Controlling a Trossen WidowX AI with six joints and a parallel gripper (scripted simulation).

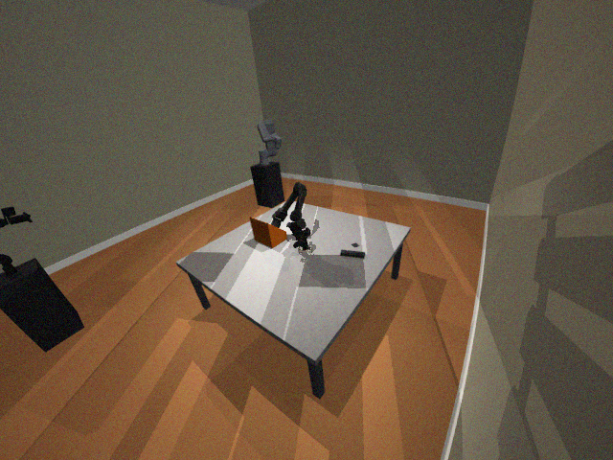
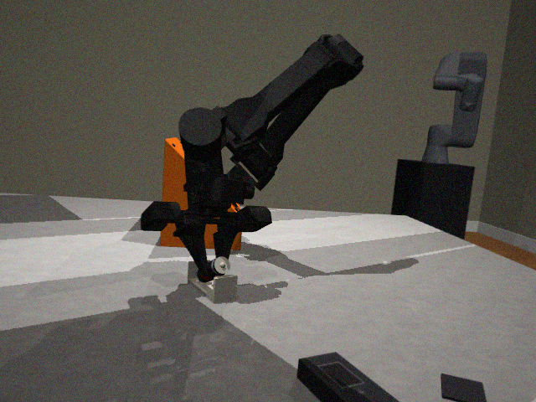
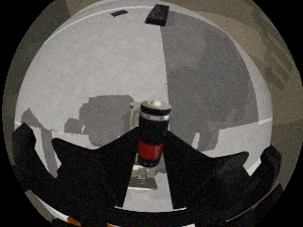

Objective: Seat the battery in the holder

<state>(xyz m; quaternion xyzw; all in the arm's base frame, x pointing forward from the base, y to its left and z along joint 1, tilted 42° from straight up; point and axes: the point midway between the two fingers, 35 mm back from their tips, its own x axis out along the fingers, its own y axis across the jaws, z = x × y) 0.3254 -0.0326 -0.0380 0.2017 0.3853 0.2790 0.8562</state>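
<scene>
My gripper [image 1: 305, 248] [image 2: 212, 269] [image 3: 151, 131] is shut on the battery. The battery [image 2: 221, 265] [image 3: 151, 149] is black with a red band and a silver terminal end. It is tilted, its terminal end higher and facing the exterior camera, its flat end lower. The pale holder [image 2: 225, 289] [image 3: 134, 116] stands under it on the table. The terminal end is over the near end wall in the exterior view. The spring [image 3: 141, 174] shows beyond the flat end in the wrist view. Fingers and battery hide much of the holder; contact between battery and holder cannot be told.
An orange upright block [image 1: 267, 234] [image 2: 172, 186] stands behind the gripper on the table [image 1: 327, 316]. A long black box [image 1: 352, 254] [image 2: 346, 375] [image 3: 158, 15] and a small dark plate [image 1: 355, 244] [image 2: 463, 387] [image 3: 119, 13] lie away from the holder.
</scene>
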